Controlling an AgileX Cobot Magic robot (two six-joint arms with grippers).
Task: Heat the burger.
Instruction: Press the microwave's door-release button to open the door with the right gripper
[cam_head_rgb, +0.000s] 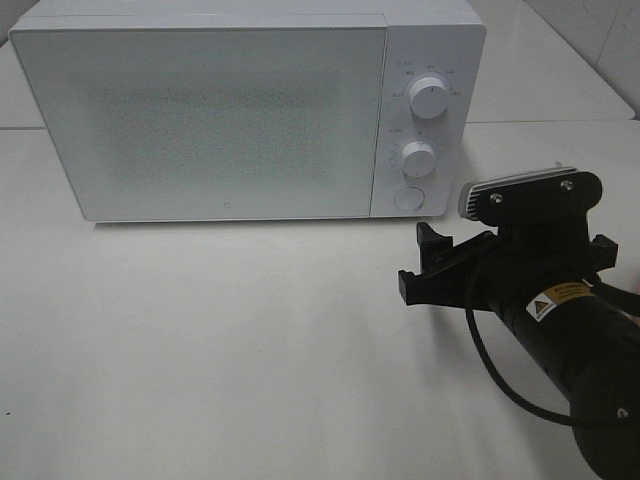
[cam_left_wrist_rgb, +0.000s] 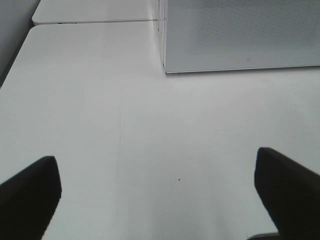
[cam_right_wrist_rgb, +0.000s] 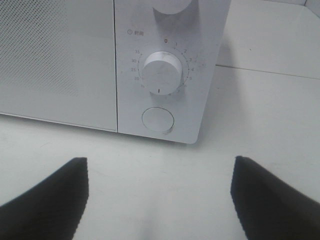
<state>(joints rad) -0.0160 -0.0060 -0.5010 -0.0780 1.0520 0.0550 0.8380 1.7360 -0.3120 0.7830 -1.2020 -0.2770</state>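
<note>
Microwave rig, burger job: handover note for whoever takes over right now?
Left gripper: open, empty, over bare table near a front corner of the microwave.
Right gripper: open, empty, facing the control panel, short of the round button below the knobs.
Burger: in no view; the door is shut and opaque, so I cannot tell if it is inside.
Done: nothing confirmable.
Left: locate the burger, confirm it is inside, start heating.

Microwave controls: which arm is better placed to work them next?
Right. The right gripper, open, hangs before the control panel, lower dial and round button framed between its fingers. The left gripper, also open, looks at table off the microwave's door-side corner, away from the controls.
</note>
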